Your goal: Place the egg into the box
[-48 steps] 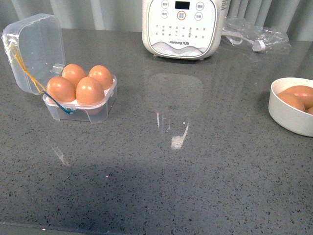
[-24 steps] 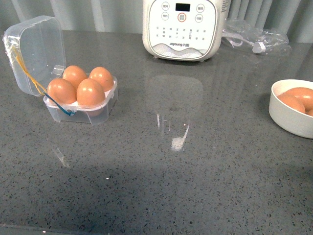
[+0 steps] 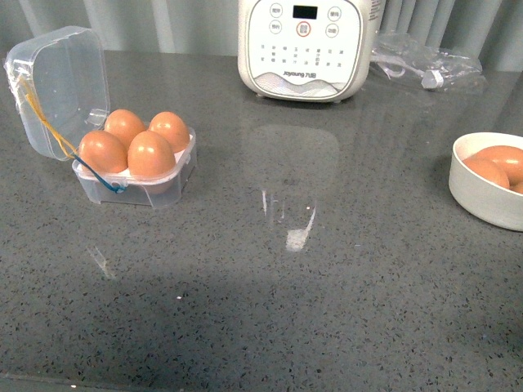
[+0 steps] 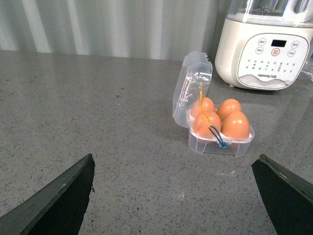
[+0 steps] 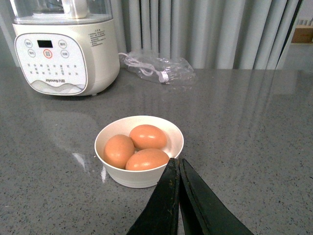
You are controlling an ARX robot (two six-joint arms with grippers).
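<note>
Box: clear four-cell case (image 3: 167, 186) near the left edge of the grey countertop (image 3: 343, 310), lid (image 3: 57, 86) standing open on its far-left side, a yellow and a blue rubber band hanging across the hinge
Egg: all four cells hold a brown egg; the nearest one (image 3: 150, 153) sits in the front cell, and which is the task's own cannot be told
Left gripper: (image 4: 174, 157) fingers spread wide apart, nothing between them, well short of the box
Right gripper: (image 5: 175, 162) fingers pressed together on nothing, tips just beside the near rim of the bowl
Bowl: round white bowl (image 5: 128, 177) with three brown eggs, cut by the right edge of the front view
Back edge: white appliance (image 3: 306, 49) and a clear bag with a cable (image 3: 425, 65) against the curtain
Open room: a wide bare stretch of countertop lies between box and bowl; neither arm shows in the front view
</note>
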